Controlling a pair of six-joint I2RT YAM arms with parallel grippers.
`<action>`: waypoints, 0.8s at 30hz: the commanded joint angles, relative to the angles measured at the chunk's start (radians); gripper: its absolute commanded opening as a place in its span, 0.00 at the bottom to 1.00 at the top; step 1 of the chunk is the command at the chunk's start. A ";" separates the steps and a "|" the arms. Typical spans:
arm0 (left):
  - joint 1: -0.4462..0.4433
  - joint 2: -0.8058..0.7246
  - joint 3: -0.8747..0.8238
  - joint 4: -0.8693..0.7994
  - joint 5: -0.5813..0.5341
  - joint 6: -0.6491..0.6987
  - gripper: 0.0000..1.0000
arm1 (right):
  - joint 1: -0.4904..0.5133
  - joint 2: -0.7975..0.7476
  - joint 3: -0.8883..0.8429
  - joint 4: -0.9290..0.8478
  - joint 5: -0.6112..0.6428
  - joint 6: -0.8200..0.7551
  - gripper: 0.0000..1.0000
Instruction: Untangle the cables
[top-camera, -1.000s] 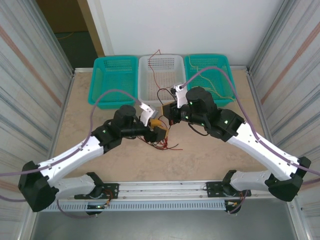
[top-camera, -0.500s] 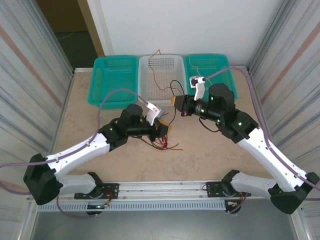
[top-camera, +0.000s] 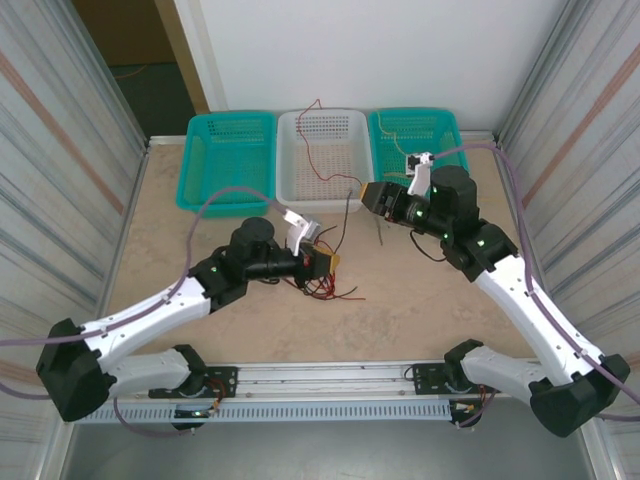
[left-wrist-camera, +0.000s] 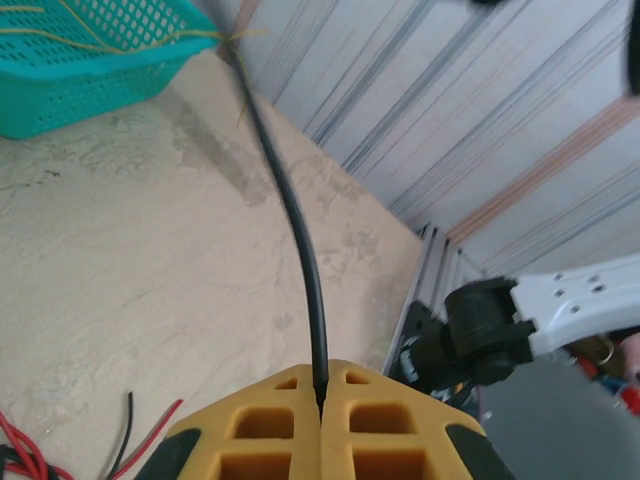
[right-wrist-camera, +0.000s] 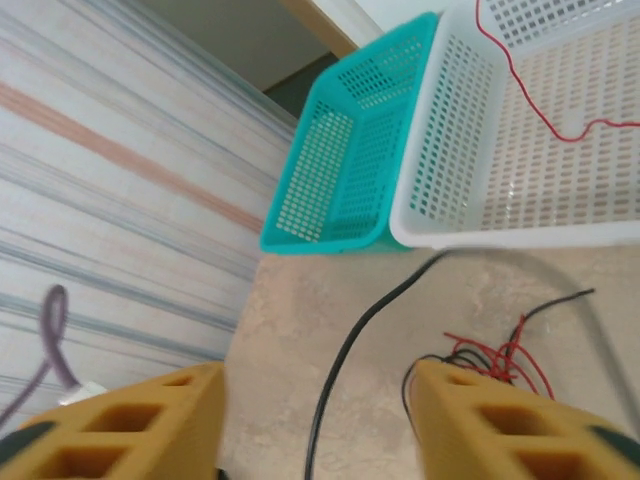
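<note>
On the beige stone-patterned tabletop, the top external view shows a loose tangle of thin red and black cables just beside the left gripper. One thin black cable rises from that gripper toward the right gripper, which hangs near the white perforated plastic basket. A thin red cable trails into this basket, pale yellow cables lie in the right teal plastic basket, and a left teal plastic basket stands on the other side. The left wrist view adds detail: the yellow fingers are pressed together on the black cable, which curves away toward the right teal basket; red cable ends lie at the lower left. The right wrist view shows its yellow fingers set wide apart, clamping nothing. The black cable crosses the table between them, with the tangle beyond, in front of the white basket.
</note>
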 joint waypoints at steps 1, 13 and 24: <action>0.076 -0.042 0.074 -0.055 -0.079 -0.204 0.00 | 0.052 0.008 -0.032 -0.051 0.042 -0.060 0.58; 0.250 -0.123 -0.025 0.151 -0.156 -0.664 0.00 | 0.469 0.016 -0.228 0.219 0.236 -0.178 0.80; 0.250 -0.137 -0.060 0.224 -0.177 -0.770 0.00 | 0.528 0.233 -0.131 0.360 0.188 -0.237 0.70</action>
